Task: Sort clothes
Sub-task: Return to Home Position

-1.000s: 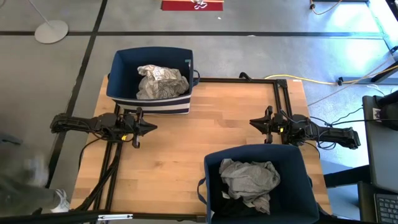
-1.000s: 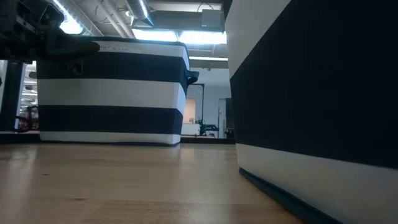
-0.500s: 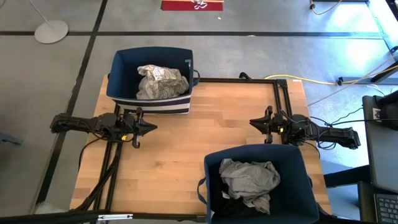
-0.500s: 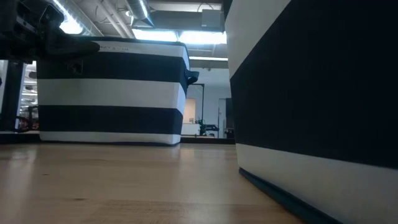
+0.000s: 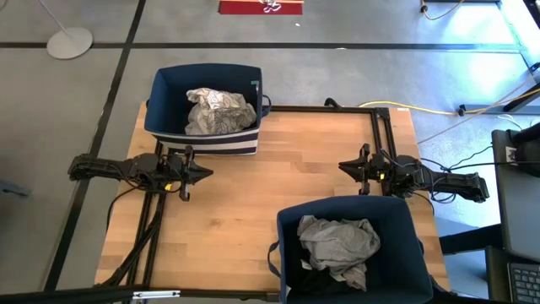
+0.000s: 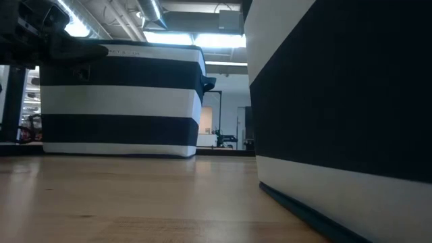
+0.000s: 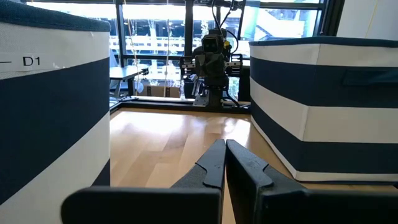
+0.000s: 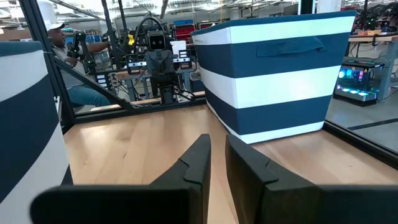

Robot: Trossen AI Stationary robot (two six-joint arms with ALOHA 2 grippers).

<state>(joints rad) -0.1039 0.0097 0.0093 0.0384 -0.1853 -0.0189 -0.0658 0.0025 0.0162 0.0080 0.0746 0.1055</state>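
Note:
A crumpled white garment with a dark pattern [image 5: 218, 111] lies in the navy bin [image 5: 165, 95] at the table's far left. A grey garment [image 5: 339, 241] lies on top of a black one [image 5: 314, 279] in the navy bin [image 5: 407, 245] at the near right. My left gripper [image 5: 207, 173] hovers level at the table's left side, shut and holding nothing [image 7: 222, 146]. My right gripper [image 5: 342, 166] hovers level at the right side, pointing at the left one. Its fingers stand almost together with nothing between them [image 8: 217, 142].
Bare wooden table top [image 5: 278, 169] lies between the two grippers and the two striped bins [image 6: 121, 101] [image 6: 337, 88]. A black frame rail [image 5: 380, 127] runs along the far right. A person [image 8: 59, 37] sits beyond the table's left side.
Both arms have kept still. A person who stood at the table's near left corner has gone out of the high view.

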